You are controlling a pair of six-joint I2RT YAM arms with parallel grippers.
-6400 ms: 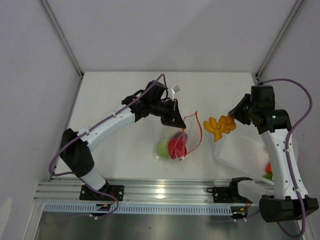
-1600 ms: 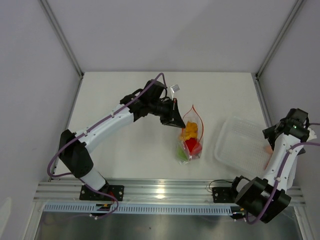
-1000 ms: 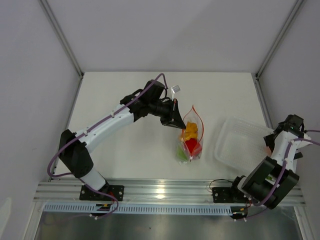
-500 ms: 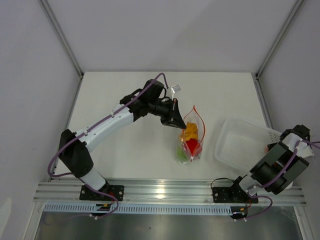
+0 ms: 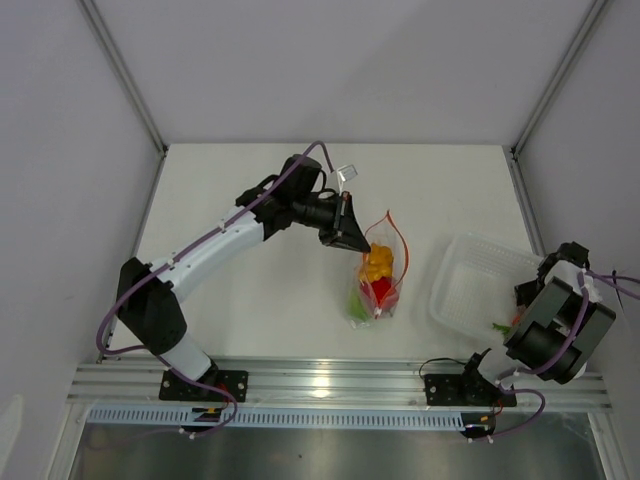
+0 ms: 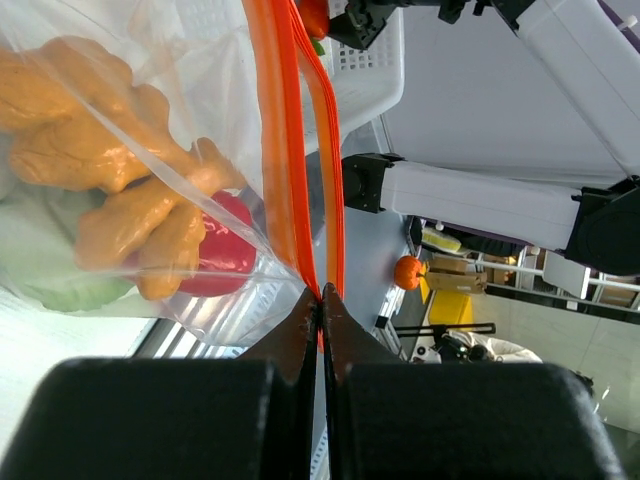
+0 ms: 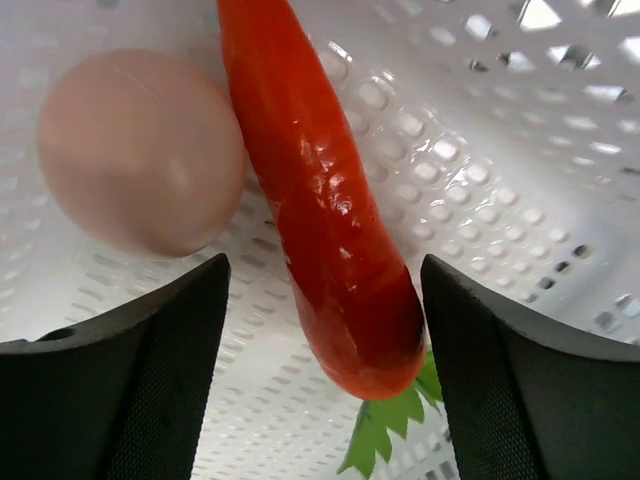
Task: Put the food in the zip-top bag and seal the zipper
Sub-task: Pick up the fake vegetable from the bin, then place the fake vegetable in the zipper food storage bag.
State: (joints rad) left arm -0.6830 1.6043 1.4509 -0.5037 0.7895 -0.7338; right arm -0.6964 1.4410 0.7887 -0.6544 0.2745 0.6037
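Clear bag (image 5: 378, 275) holds orange lump (image 6: 110, 190); my left gripper (image 6: 320, 300) is pinching its zipper (image 6: 285, 150). Since prev frame my right gripper (image 7: 320, 270) dropped into the basket (image 5: 465, 270) at right, jaws apart around carrot.

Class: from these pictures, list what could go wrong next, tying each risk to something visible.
1. The right gripper, jaws open, straddles the glossy carrot; closing could squirt it sideways against the pink piece beside it.
2. The left gripper pinches the zipper at one spot only; the loaded bag may sag and narrow its mouth.
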